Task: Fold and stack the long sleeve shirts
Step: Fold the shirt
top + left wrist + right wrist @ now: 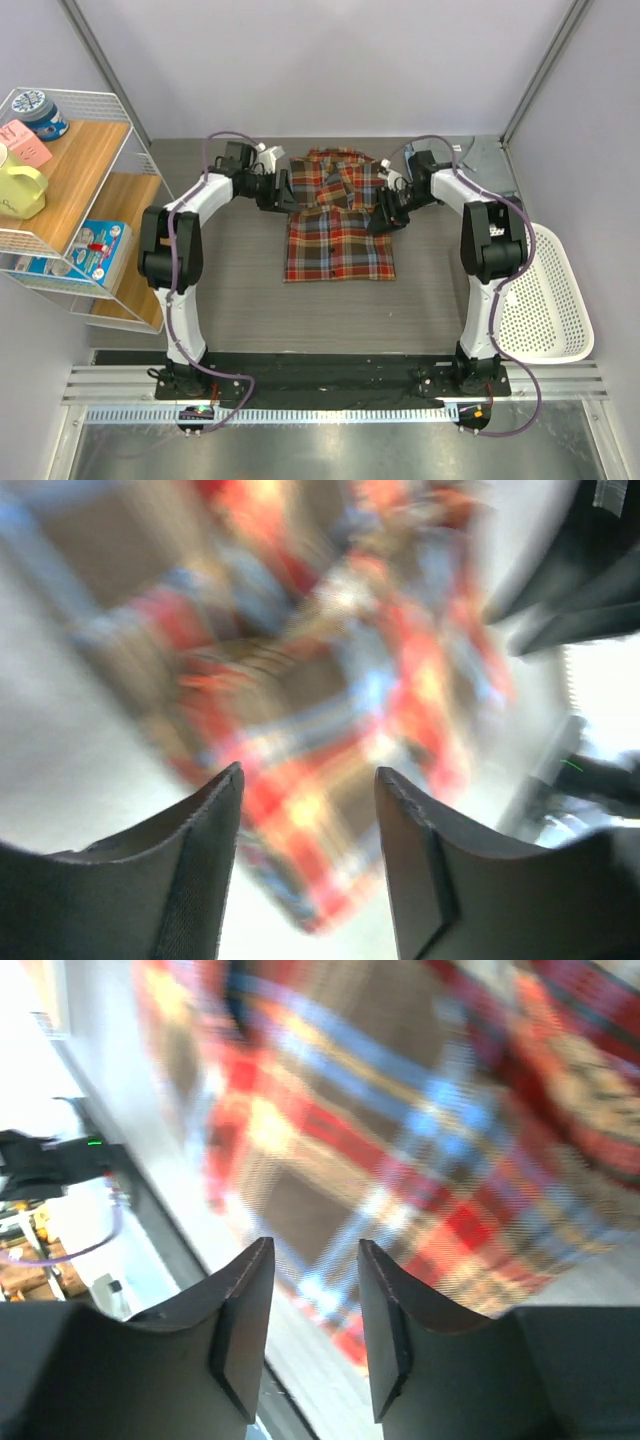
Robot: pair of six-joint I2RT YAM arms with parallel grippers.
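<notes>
The plaid flannel shirt [338, 235] lies on the table's middle, folded to a narrow shape, its collar end bunched at the far side. My left gripper [283, 190] is at its far left edge and my right gripper [384, 215] at its right edge. Both are open with nothing between the fingers. The left wrist view shows blurred plaid cloth [330, 670] beyond the open gripper [308, 780]. The right wrist view shows plaid cloth [400, 1140] beyond the open gripper [314, 1260]. The grey-blue shirt lies at the table's far right corner.
A white mesh basket [545, 295] stands at the table's right edge beside the right arm. A wire shelf [70, 200] with a mug, a tin and boxes stands at the left. The table's near edge has a black rail [330, 375].
</notes>
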